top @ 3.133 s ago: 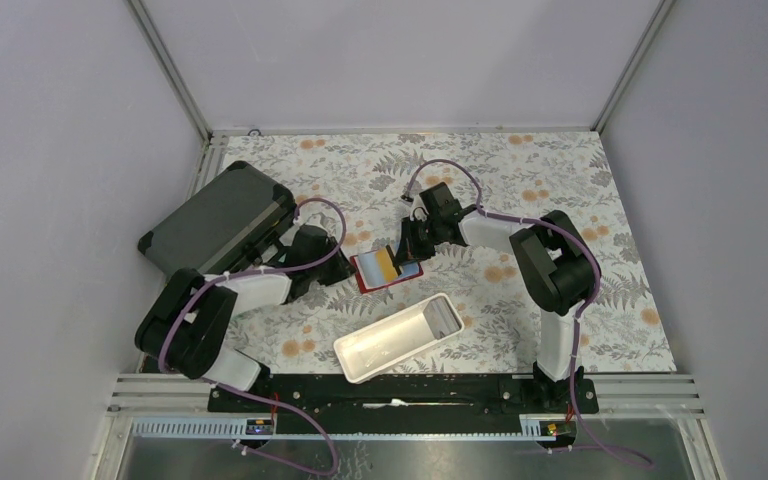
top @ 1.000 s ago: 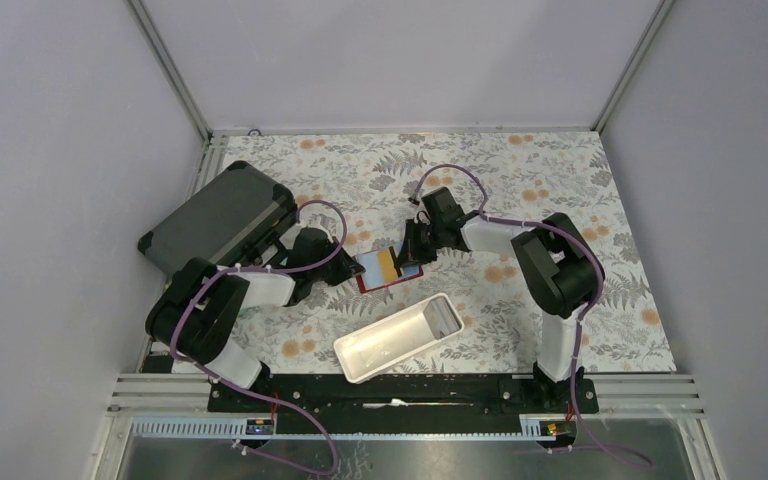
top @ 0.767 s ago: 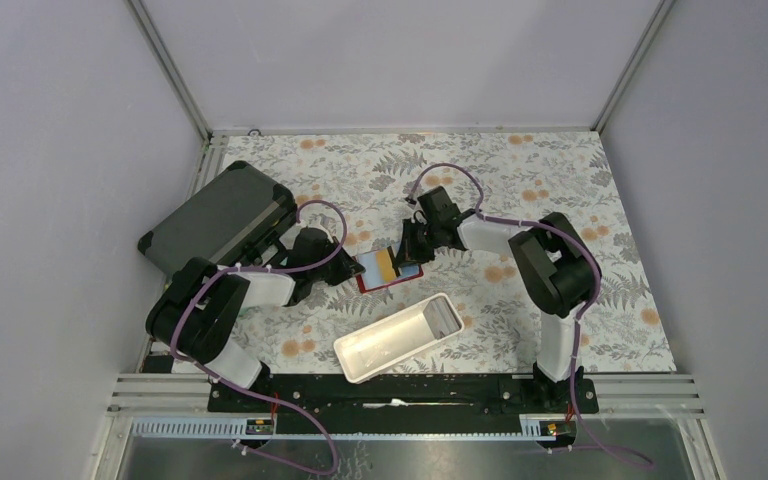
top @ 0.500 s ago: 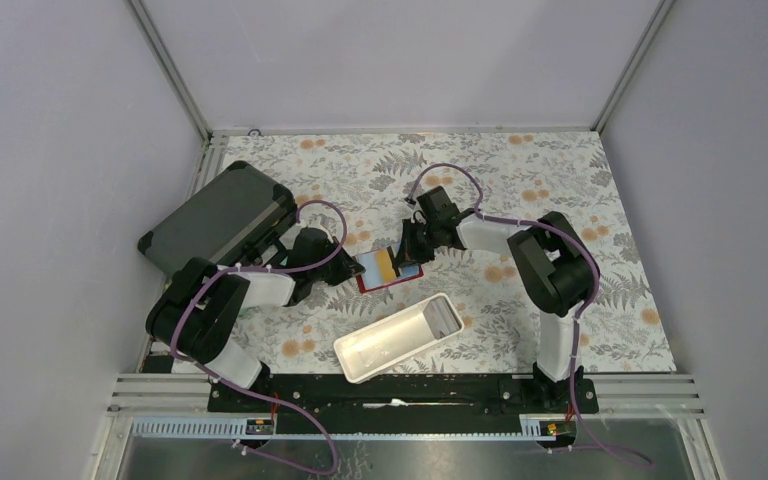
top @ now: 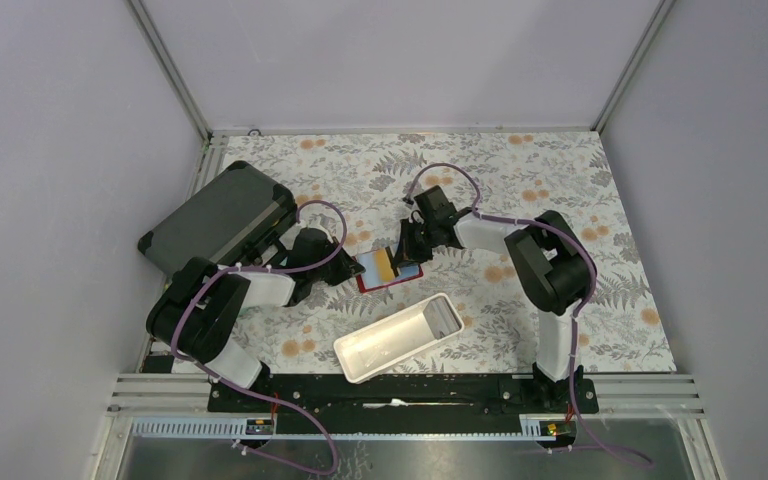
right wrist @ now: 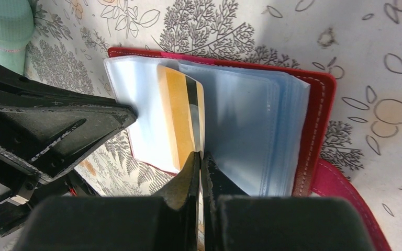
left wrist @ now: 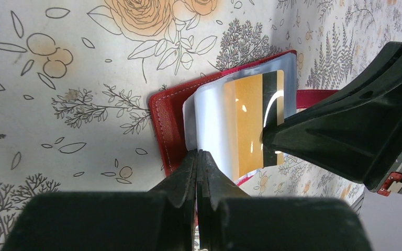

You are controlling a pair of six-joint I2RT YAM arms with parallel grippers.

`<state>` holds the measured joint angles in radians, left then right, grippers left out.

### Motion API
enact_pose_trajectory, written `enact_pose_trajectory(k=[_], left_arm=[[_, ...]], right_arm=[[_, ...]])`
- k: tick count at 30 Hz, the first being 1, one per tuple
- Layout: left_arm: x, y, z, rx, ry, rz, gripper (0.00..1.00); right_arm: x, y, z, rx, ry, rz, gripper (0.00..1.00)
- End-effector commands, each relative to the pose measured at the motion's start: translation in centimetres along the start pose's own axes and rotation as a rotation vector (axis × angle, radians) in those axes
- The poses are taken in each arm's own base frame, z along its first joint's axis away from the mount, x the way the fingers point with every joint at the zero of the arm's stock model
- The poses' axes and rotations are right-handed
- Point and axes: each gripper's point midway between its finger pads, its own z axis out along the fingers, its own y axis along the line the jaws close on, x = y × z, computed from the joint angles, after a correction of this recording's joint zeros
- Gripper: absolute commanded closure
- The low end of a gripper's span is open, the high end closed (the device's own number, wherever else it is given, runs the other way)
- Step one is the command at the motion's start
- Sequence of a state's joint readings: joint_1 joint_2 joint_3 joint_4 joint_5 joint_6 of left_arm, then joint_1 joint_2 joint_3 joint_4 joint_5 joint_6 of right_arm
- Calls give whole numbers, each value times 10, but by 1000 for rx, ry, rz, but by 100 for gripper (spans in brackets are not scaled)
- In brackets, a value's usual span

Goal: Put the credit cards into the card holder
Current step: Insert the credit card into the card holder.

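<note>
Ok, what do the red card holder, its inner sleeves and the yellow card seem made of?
The card holder: likely leather or imitation, matte red, white stitching along its edge. Its sleeves: thin clear plastic film, glossy, slightly cloudy, stacked edges showing. The yellow card: apparently stiff glossy plastic, with a dark stripe.

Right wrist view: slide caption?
Shut right gripper touches yellow-brown plastic card in open red leather-like wallet; left gripper opposite.

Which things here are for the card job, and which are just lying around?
For the job: red card holder, yellow-brown card.
Just lying about: white tray, dark grey case.
</note>
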<state>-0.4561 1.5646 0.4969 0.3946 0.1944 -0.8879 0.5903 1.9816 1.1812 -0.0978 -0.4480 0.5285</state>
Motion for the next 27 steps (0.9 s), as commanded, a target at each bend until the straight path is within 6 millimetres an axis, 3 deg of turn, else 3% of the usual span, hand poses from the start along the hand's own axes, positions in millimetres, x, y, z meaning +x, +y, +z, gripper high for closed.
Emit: enact_pose_trajectory(k=[1, 11, 18, 27], left_arm=[[12, 9, 1, -15, 33, 3, 100], [11, 7, 1, -8, 31, 4, 100], [7, 7, -4, -19, 17, 16, 100], [3, 5, -8, -32, 10, 39, 95]], right_arm=[[43, -17, 25, 104, 119, -16, 100], [42, -8, 28, 94, 120, -25, 91], [35, -14, 19, 163, 104, -66, 75], [23, -5, 6, 173, 72, -93, 61]])
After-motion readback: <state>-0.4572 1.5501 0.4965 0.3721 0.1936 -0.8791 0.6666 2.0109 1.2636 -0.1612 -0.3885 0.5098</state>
